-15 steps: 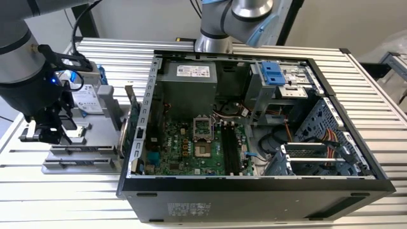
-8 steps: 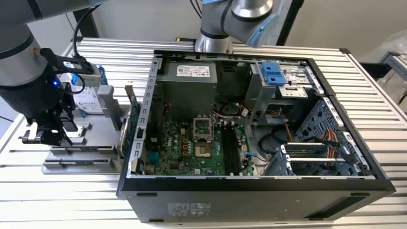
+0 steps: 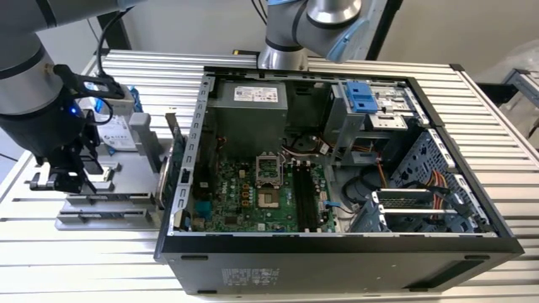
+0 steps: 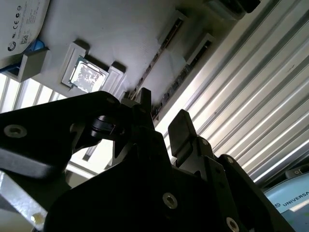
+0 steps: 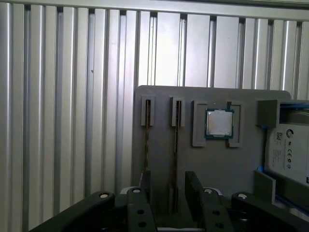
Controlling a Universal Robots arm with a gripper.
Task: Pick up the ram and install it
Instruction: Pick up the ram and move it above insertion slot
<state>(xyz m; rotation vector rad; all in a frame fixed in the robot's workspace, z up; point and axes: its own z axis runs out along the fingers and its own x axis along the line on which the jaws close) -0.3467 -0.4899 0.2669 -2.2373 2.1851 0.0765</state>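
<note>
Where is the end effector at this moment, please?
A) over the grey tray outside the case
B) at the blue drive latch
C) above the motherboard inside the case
A: the end effector hangs over the grey tray at the exterior view's left, outside the computer case, with a ram stick standing in the tray close by.

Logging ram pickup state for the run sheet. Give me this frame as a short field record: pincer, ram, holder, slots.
pincer: open, over the grey holder, holding nothing
ram: on edge in a holder slot, in line with the pincer's gap, not gripped
second stick: in the slot beside it
also on holder: processor chip, hard drive
memory slots: inside the open case, look empty
task state: ram not yet picked up
</note>
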